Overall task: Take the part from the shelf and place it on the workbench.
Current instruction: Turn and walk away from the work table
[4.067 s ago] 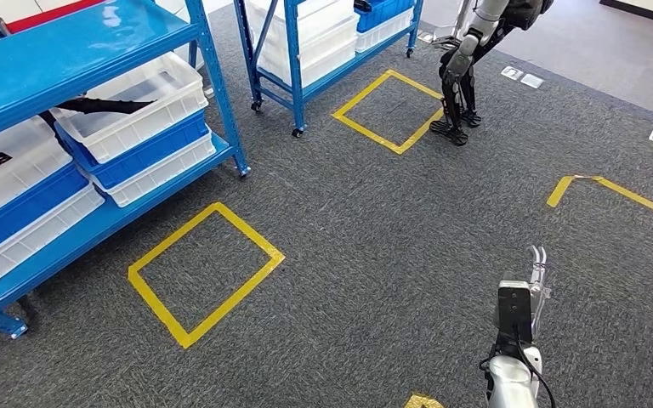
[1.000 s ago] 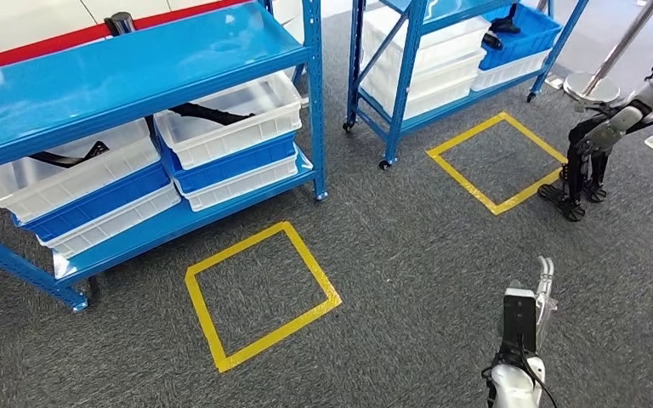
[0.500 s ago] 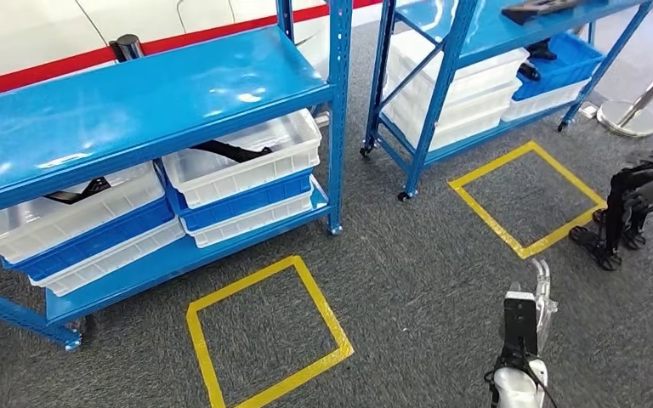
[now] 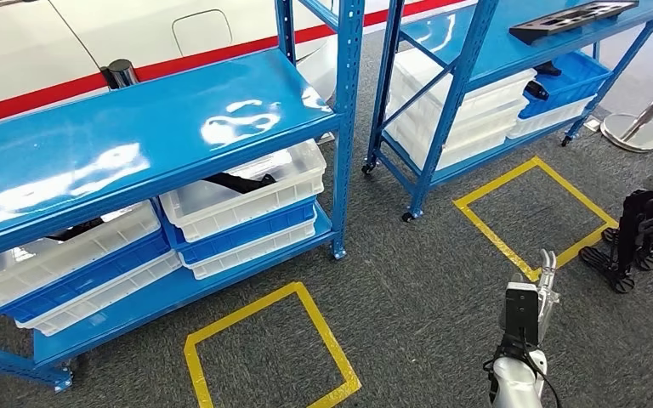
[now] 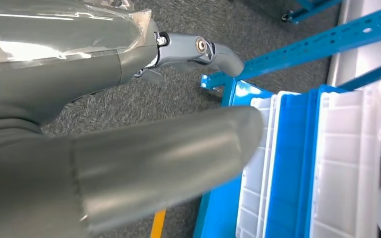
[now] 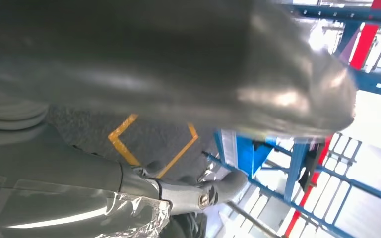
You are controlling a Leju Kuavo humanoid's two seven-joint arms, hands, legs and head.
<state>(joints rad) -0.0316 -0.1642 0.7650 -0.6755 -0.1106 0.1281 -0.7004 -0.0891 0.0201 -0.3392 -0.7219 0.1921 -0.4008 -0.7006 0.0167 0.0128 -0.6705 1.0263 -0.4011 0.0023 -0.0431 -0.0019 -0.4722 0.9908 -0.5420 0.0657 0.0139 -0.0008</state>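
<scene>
Robot walks up to the shelf

Head view: the whole picture has shifted, so the robot has turned; the blue shelf (image 4: 144, 127) looks closer now. A black part (image 4: 238, 181) lies in a white bin (image 4: 247, 191). The right hand (image 4: 544, 285) hangs released, empty. Left wrist view: the left hand (image 5: 129, 124) grasps nothing, beside the bins. Right wrist view: fingers apart, nothing held.
</scene>
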